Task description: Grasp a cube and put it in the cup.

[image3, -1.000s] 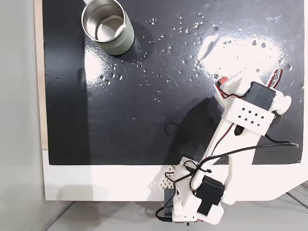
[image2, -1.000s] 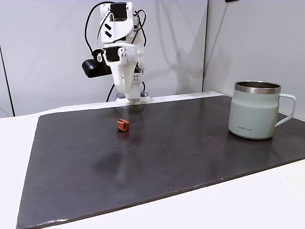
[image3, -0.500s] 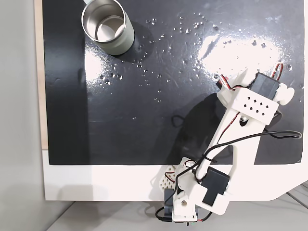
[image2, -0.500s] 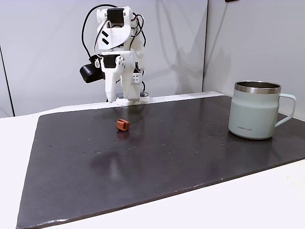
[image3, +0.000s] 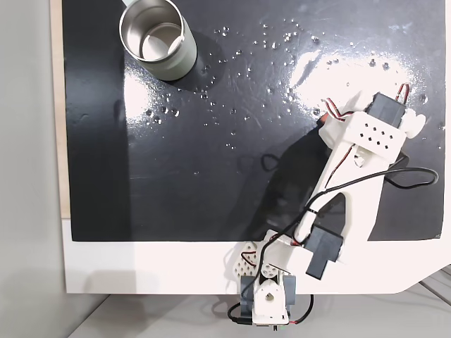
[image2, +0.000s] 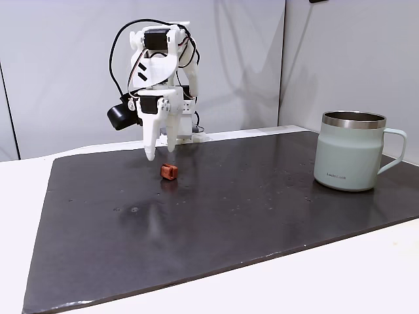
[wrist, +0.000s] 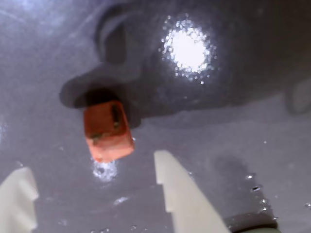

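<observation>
The cube (wrist: 108, 131), small and orange-red with a dark groove, lies on the dark mat just ahead of my fingers in the wrist view. In a fixed view the cube (image2: 169, 171) sits slightly below and to the right of my gripper (image2: 161, 152), which hangs open, pointing down, a little above the mat. My gripper (wrist: 92, 164) has nothing between its pale fingers (wrist: 177, 187). The cup (image2: 350, 157), a pale mint-green mug with a steel rim, stands far to the right. From above, the cup (image3: 180, 65) is at the top left and my arm (image3: 363, 137) covers the cube.
A glossy black mat (image2: 229, 209) covers most of the white table (image2: 340, 275). The arm's base (image2: 183, 137) stands at the mat's far edge. Small droplets and bright reflections dot the mat (image3: 211, 141).
The arm has leaned forward and come down towards the cube. The fingers, together a second ago, have spread apart. Cube and cup have not moved.
</observation>
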You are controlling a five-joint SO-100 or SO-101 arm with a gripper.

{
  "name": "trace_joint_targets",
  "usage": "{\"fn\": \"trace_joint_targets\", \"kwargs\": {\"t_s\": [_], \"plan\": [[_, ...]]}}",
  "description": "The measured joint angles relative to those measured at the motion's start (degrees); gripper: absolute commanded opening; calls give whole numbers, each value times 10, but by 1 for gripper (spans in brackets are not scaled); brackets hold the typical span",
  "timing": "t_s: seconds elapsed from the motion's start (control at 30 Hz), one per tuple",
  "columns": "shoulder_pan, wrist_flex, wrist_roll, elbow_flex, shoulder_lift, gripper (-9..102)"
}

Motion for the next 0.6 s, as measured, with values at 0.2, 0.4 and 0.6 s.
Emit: {"fn": "trace_joint_targets", "kwargs": {"t_s": [0.2, 0.4, 0.6], "plan": [[0, -16, 0, -14, -35, 27], [-3, -22, -11, -45, -77, 27], [-12, -22, -14, -74, -110, 27]]}}
